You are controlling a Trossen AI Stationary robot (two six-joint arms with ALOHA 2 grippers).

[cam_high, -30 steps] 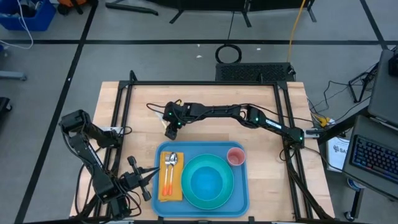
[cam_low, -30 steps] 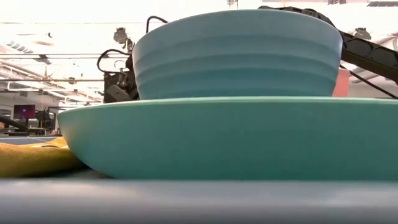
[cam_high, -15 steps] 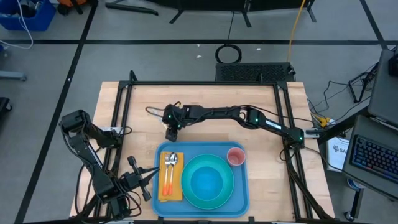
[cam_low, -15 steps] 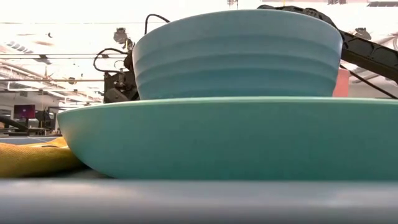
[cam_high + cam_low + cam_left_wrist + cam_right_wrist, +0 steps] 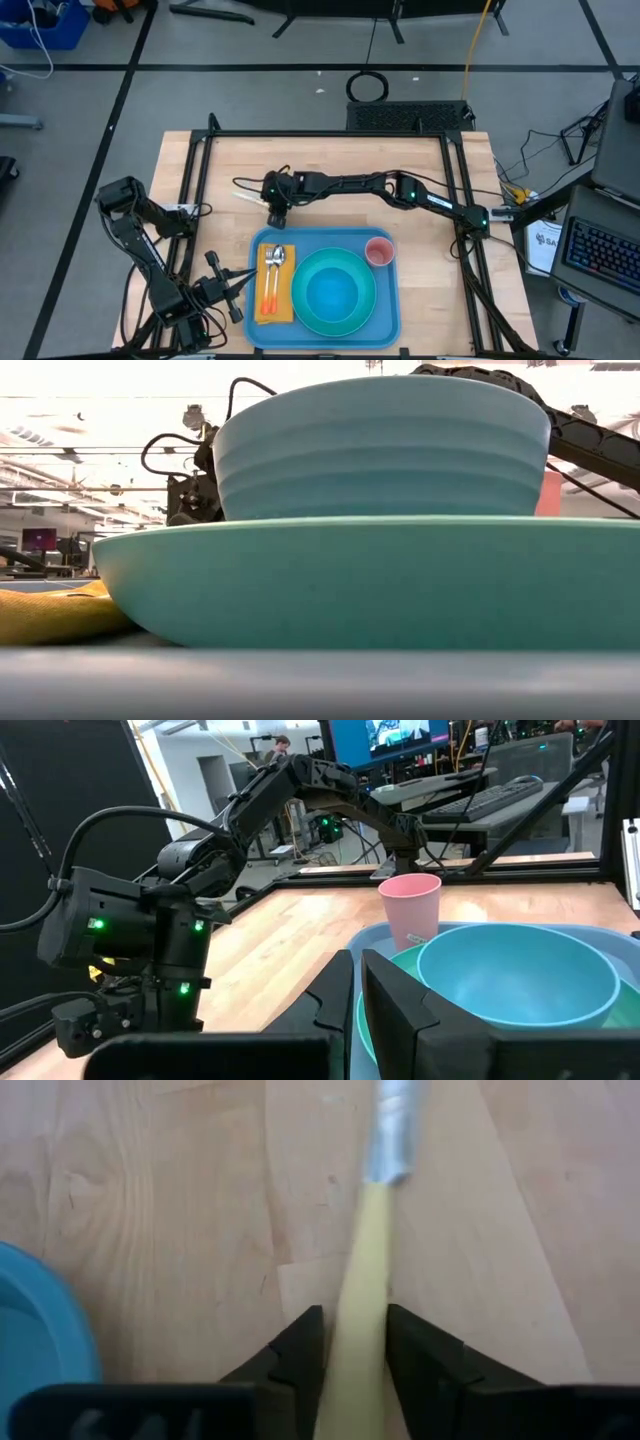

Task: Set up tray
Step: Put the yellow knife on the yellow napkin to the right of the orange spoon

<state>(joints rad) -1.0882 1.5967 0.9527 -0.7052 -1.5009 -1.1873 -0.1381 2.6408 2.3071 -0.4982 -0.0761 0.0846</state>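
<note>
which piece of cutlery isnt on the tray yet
The yellow-handled utensil, clamped in the right hand above bare wood behind the tray. The orange-handled pieces already lie on the yellow napkin.

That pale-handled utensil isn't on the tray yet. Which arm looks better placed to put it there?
The right. Its end effector already grips the utensil's handle above the table, just beyond the tray. The left end effector waits empty at the tray's left edge.
</note>
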